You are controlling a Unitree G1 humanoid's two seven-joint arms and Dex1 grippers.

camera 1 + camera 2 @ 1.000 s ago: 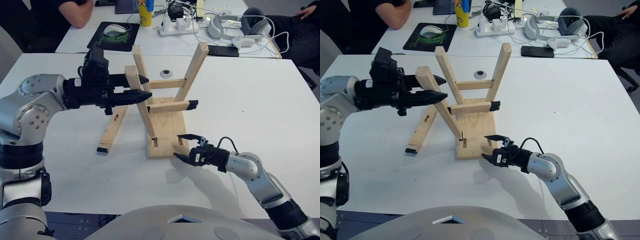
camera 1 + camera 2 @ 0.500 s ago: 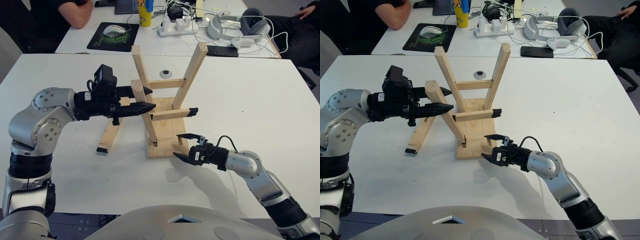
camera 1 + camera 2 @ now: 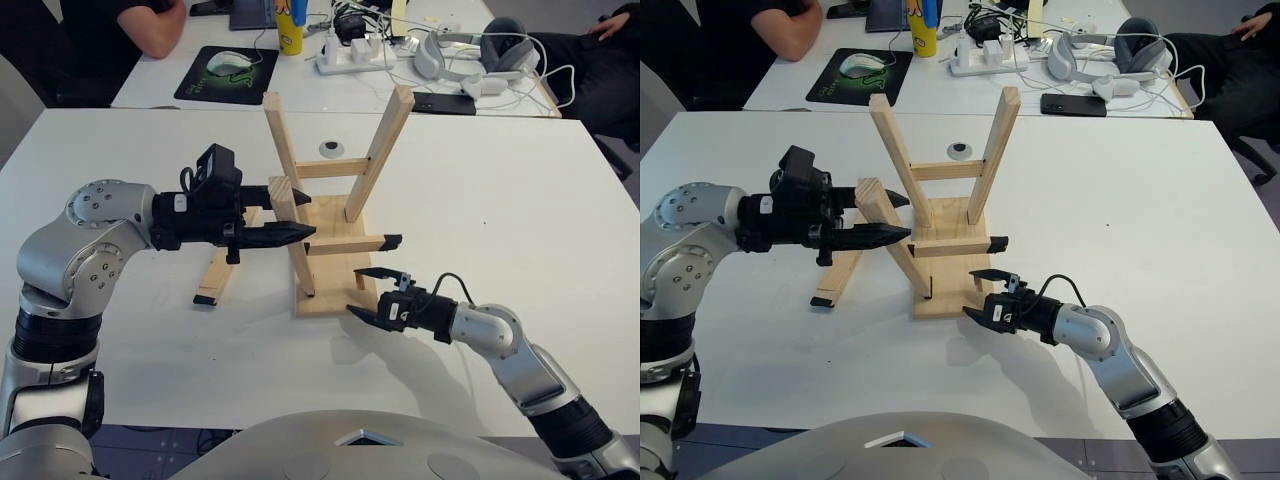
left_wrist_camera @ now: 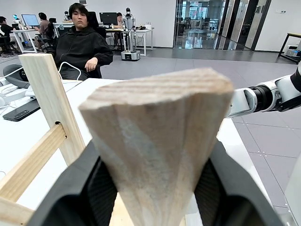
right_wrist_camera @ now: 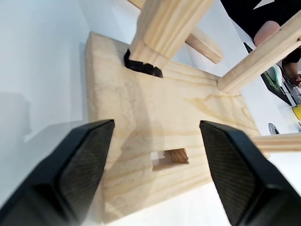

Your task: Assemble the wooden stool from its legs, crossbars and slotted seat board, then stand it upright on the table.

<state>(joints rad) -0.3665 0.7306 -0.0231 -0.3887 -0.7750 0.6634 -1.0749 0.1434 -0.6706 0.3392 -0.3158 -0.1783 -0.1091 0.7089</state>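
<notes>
The slotted seat board (image 3: 335, 280) lies flat on the white table. Two legs (image 3: 283, 140) (image 3: 385, 140) rise from its far side, joined by a crossbar (image 3: 335, 168). My left gripper (image 3: 904, 215) is shut on the top of a third leg (image 3: 302, 268), which slants down to a slot at the board's near left. A black-tipped crossbar (image 3: 355, 243) sticks out from that leg. In the left wrist view the leg end (image 4: 160, 136) sits between the fingers (image 4: 75, 188). My right gripper (image 3: 354, 292) is open at the board's near right corner, over an open slot (image 5: 169, 157).
A loose leg (image 3: 222, 268) lies on the table left of the board, under my left arm. A cable grommet (image 3: 333, 148) sits in the table behind the stool. The far desk holds a mouse pad (image 3: 228, 72), headphones (image 3: 470, 55) and a phone (image 3: 445, 101).
My left gripper has carried the held leg down and toward me, so its crossbar now lies lower, just over the seat board. The right gripper has stayed put.
</notes>
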